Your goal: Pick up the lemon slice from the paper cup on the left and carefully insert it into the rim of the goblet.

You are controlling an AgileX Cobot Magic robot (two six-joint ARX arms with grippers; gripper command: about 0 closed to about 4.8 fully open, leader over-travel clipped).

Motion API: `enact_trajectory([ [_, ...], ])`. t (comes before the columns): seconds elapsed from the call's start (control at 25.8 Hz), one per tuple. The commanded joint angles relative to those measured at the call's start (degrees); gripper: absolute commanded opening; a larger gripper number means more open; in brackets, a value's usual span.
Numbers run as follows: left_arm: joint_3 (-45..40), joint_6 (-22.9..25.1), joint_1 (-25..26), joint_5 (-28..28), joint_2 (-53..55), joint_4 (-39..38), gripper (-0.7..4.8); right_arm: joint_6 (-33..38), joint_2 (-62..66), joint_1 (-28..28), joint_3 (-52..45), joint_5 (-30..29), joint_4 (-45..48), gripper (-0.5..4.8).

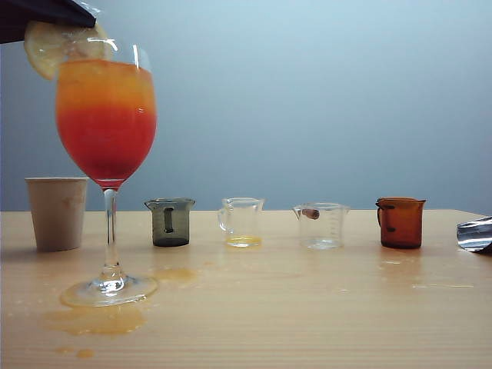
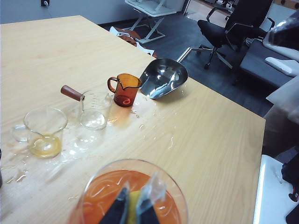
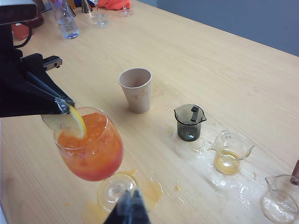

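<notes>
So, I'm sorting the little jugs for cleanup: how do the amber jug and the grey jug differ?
The amber jug is see-through orange-brown; the grey jug is smoky dark grey. The amber jug stands at the right end of the row, the grey jug near the paper cup on the left. Both are small, handled, spouted, upright, and look empty.

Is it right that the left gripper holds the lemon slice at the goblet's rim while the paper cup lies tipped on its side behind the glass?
Not quite. The paper cup stands upright and looks empty, as the right wrist view shows. The rest holds: the left gripper is shut on the lemon slice at the rim of the goblet.
</notes>
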Motion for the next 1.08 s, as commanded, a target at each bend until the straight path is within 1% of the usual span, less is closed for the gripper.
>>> enact_trajectory([
  [0.04, 0.2, 0.2, 0.0, 0.6, -0.1, -0.4, -0.05, 0.1, -0.1, 0.0, 0.4, 0.1, 1.0, -0.05],
  [0.15, 0.1, 0.2, 0.0, 0.5, -0.1, -1.4, -0.05, 0.1, -0.1, 0.0, 0.4, 0.1, 1.0, -0.05],
  [0.77, -0.1, 0.4, 0.0, 0.6, -0.2, -0.9, -0.04, 0.0, -0.1, 0.0, 0.4, 0.1, 1.0, -0.05],
  [0.81, -0.1, 0.4, 0.0, 0.6, -0.2, -0.8, 0.03, 0.0, -0.1, 0.0, 0.4, 0.1, 1.0, -0.05],
  [0.89, -0.1, 0.4, 0.0, 0.6, -0.2, -0.5, 0.57, 0.0, -0.1, 0.0, 0.4, 0.1, 1.0, -0.05],
  [1.01, -0.1, 0.4, 0.0, 0.6, -0.2, 0.4, 1.0, 0.0, -0.1, 0.0, 0.4, 0.1, 0.9, -0.05],
  [1.08, -0.1, 0.4, 0.0, 0.6, -0.2, 0.6, 1.46, 0.0, -0.1, 0.0, 0.4, 0.1, 0.9, -0.05],
])
